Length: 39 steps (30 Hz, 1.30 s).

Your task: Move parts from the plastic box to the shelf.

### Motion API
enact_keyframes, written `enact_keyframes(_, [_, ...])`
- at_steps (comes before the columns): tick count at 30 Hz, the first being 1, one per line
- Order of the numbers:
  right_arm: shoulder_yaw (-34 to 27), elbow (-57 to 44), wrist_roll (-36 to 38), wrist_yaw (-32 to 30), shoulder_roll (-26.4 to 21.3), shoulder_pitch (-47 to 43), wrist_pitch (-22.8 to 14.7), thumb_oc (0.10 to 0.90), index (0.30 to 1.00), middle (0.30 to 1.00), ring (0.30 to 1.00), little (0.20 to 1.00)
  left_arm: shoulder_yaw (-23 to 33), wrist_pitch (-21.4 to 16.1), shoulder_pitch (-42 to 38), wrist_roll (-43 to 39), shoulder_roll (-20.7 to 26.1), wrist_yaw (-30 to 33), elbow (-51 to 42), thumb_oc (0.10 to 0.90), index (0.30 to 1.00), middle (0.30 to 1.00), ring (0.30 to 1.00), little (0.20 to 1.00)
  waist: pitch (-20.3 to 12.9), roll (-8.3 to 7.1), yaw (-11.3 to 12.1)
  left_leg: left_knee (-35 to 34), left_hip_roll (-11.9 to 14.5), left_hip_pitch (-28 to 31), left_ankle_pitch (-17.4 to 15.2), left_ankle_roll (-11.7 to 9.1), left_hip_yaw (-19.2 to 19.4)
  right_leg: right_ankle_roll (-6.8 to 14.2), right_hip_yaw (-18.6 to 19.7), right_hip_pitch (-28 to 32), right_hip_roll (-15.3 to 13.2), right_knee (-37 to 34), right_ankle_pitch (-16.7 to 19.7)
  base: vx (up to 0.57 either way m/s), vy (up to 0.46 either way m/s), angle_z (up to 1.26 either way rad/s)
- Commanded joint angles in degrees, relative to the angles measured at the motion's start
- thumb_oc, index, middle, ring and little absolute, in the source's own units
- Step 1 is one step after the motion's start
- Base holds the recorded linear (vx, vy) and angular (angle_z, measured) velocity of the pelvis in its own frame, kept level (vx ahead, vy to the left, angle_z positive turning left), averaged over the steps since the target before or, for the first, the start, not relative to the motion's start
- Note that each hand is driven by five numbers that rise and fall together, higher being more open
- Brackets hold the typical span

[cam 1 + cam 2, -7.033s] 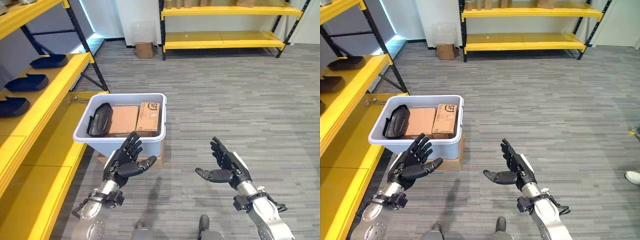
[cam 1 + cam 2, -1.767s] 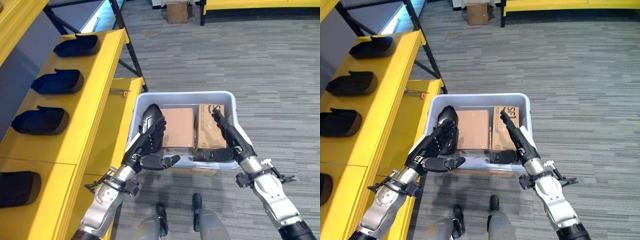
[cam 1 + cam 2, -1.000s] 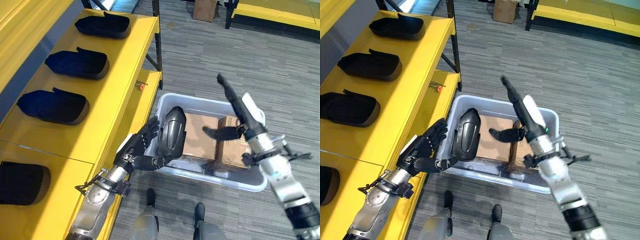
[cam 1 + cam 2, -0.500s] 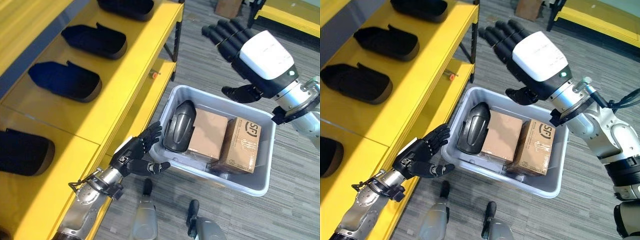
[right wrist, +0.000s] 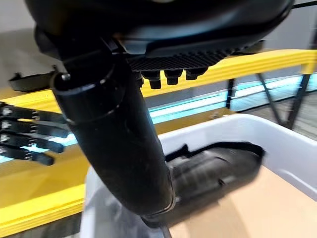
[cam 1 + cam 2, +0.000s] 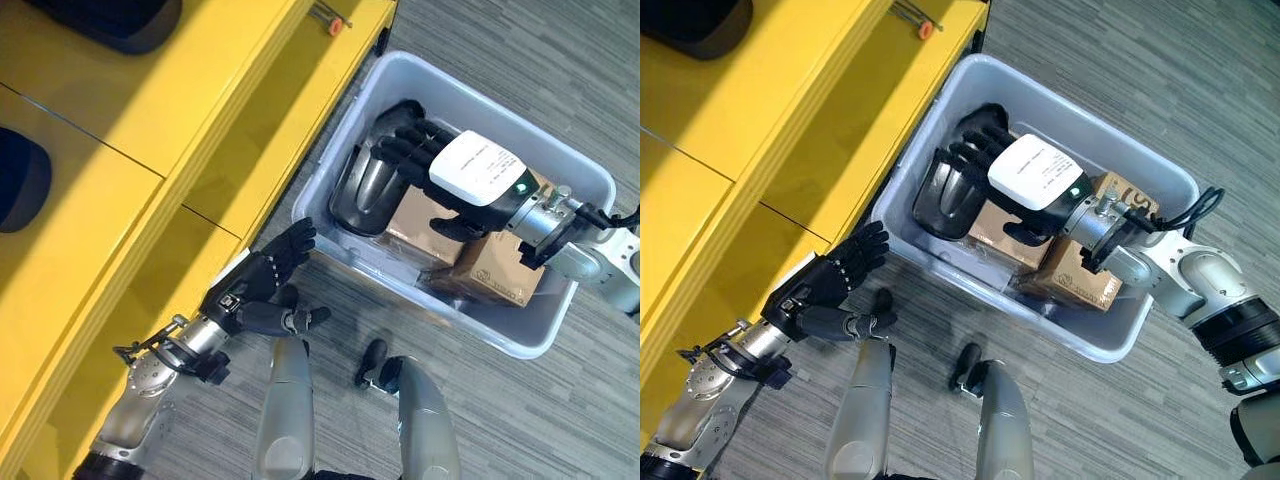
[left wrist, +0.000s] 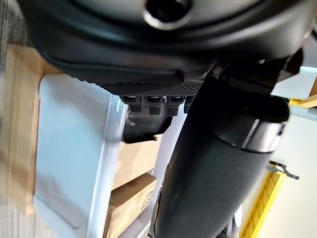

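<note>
On the left side stands the yellow shelf (image 6: 150,150). Next to it, outside the plastic box (image 6: 560,330), the left hand (image 6: 255,290) is held up with its fingers spread wide and nothing in it. Inside the box, the black part (image 6: 365,185) leans against the wall beside two brown cardboard boxes (image 6: 490,275). The right hand (image 6: 1025,180) reaches over the part with straight fingers.

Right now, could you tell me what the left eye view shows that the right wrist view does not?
Left eye view: the right hand from above, fingers spread over the black part, and the printed cardboard box. Right wrist view: a lit strip behind the shelf. Both: the black part, the plastic box, the open left hand.
</note>
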Motion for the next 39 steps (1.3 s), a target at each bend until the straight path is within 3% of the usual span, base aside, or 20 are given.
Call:
enact_keyframes(1, [-4.9,-2.6,1.0,-5.6,-2.5,-5.5,2.3,0.9,1.0,1.0,1.0,1.0,0.7,-7.2,-1.3,-1.2,-0.7,-0.8,-8.8,0.9,1.0,1.0,1.0,1.0,-0.9,3.13,-0.5,0.8,-4.1,-1.4,-3.8,4.8,2.3,-1.3,3.1,1.8,2.6,6.1,-6.8,-0.08,-0.022,-0.14])
enact_keyframes(6, [-6.3,-1.7,-1.7,-8.7,-2.1,-4.6,5.0,0.9,1.0,1.0,1.0,1.0,0.1,-7.0,-2.0,-1.0,-0.5,-0.9,-8.6,0.9,1.0,1.0,1.0,1.0,-0.9,3.54,-1.1,6.9,-5.5,-7.1,-6.4,6.0,2.4,-1.7,4.3,-4.5,2.2,10.7,-7.8,-0.07,-0.016,-0.01])
enact_keyframes(10, [-7.2,-1.2,-3.4,-10.3,-2.2,-4.6,5.0,0.9,1.0,1.0,1.0,1.0,0.0,-7.0,-2.2,-1.2,-0.4,-1.1,-8.6,0.9,1.0,1.0,1.0,1.0,-0.9,3.89,-1.3,8.9,-6.0,-9.3,-7.2,6.2,2.5,-1.9,4.4,-6.8,2.1,11.7,-7.8,-0.04,0.0,-0.05])
enact_keyframes(20, [-2.5,-0.5,-12.2,-14.2,-3.3,-14.9,9.9,0.9,1.0,1.0,1.0,1.0,-0.1,-6.9,-2.9,-2.8,0.2,-2.1,-9.3,0.9,1.0,1.0,1.0,1.0,-0.9,5.33,-0.4,12.8,-7.5,-14.3,-8.8,7.1,3.0,-2.2,4.6,-12.0,1.6,14.2,-7.9,-0.01,0.0,-0.01])
enact_keyframes(24, [-1.1,-0.9,-13.0,-12.7,-3.1,-17.2,10.9,0.9,1.0,1.0,1.0,1.0,0.0,-8.6,-2.8,0.0,0.4,-2.6,-9.3,0.9,1.0,1.0,1.0,1.0,-0.9,5.62,-0.1,14.1,-8.0,-15.8,-9.1,7.3,3.0,-2.2,4.7,-13.5,1.4,15.6,-8.3,0.0,-0.008,0.01])
enact_keyframes(36, [7.2,-1.2,-14.0,-4.7,-1.6,-23.4,12.4,0.9,1.0,1.0,1.0,1.0,0.1,-8.0,-2.0,-2.6,1.2,-3.9,-9.1,0.9,1.0,1.0,1.0,1.0,-0.9,5.88,1.1,16.0,-8.9,-18.7,-9.1,7.5,2.5,-2.6,4.2,-16.4,1.7,17.7,-8.7,0.0,-0.008,0.03])
enact_keyframes(39, [9.7,2.2,-11.7,-6.2,-0.9,-25.0,15.4,0.9,1.0,1.0,1.0,1.0,0.0,-8.5,-2.6,-3.3,1.4,-4.0,-7.8,0.9,1.0,1.0,1.0,1.0,-0.9,6.0,1.3,16.5,-8.9,-20.4,-8.9,7.5,2.4,-2.8,4.1,-18.1,1.7,18.7,-8.9,0.0,0.0,0.0])
